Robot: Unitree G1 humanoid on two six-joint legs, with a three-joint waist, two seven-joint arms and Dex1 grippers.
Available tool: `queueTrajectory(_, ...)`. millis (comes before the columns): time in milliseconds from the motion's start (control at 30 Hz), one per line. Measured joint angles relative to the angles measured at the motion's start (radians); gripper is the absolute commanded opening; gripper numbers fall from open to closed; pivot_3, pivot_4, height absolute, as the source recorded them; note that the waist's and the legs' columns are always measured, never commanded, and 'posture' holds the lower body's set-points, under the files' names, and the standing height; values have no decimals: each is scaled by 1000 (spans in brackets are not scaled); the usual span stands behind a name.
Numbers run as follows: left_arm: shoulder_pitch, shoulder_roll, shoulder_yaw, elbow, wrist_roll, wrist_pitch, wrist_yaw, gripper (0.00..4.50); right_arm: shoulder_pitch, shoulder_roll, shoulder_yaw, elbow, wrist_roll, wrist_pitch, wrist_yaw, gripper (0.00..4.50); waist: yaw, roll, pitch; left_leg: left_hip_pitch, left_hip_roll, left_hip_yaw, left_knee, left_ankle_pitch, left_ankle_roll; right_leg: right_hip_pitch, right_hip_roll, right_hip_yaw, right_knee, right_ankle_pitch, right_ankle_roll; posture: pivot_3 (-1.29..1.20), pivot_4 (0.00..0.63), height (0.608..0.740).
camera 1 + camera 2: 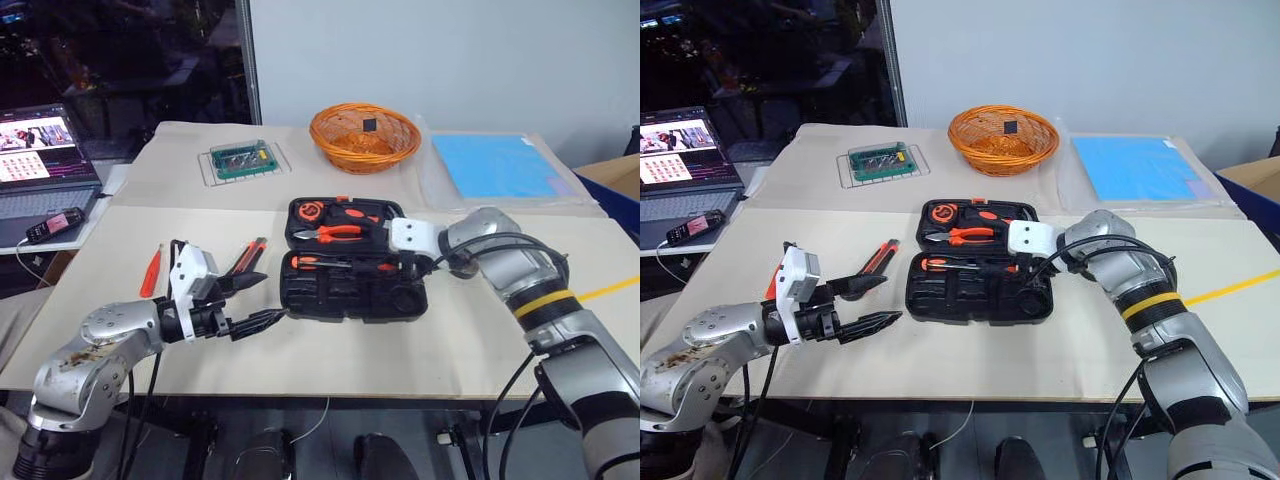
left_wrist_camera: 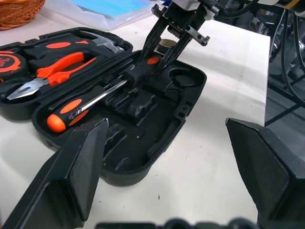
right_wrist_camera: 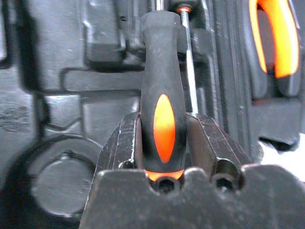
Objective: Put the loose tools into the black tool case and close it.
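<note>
Case (image 1: 355, 285) lay open in the middle of the beige table (image 1: 300, 350), with its near half toward the robot and its far half behind it. Nearest the robot, the left gripper (image 1: 262, 300) hovered just left of the case's near left corner, its fingers spread wide with nothing between them. Behind that gripper a knife (image 1: 249, 256) lay loose on the table, and farther left lay a small orange screwdriver (image 1: 151, 272), also loose. The right gripper (image 2: 164, 45) reached down over the right part of the case's near half, its fingers clenched on the black-and-orange handle of a screwdriver (image 3: 163, 100); in the right wrist view the handle ran straight out from between the two fingers (image 3: 126, 143), and the shaft end pointed into the moulded recesses. A second screwdriver (image 2: 81, 105) lay in the same half beside it, with its orange handle toward the left end of the case. A round recess (image 2: 183, 78) sat at the right end of that half. The far half held pliers (image 1: 335, 232) with orange grips and a tape measure (image 1: 308, 212) at its left end. Beyond the case, a green tray on a wire rack (image 1: 240, 160) stood to the left and a wicker basket (image 1: 364, 137) near the middle of the table's far part, with a blue sheet (image 1: 495, 165) to the right. A laptop (image 1: 40, 160) and a phone (image 1: 55, 225) lay off the table's left side.
</note>
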Motion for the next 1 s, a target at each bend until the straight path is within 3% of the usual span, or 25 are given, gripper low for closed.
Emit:
queueTrajectory(800,42,31,20,-22,-4,0,6,4249,-52,31,10,177,-100,-162,26,1037,-4,0,0,10,0,4,-12,2,-4,1,-4,0,-1,-1,-2,0,150,740)
queueTrajectory(1000,46,31,21,-33,-4,0,8,4249,-89,76,21,222,-156,-208,19,1037,-16,0,0,14,0,7,-13,2,-4,3,-13,-11,-1,1,-4,0,150,740)
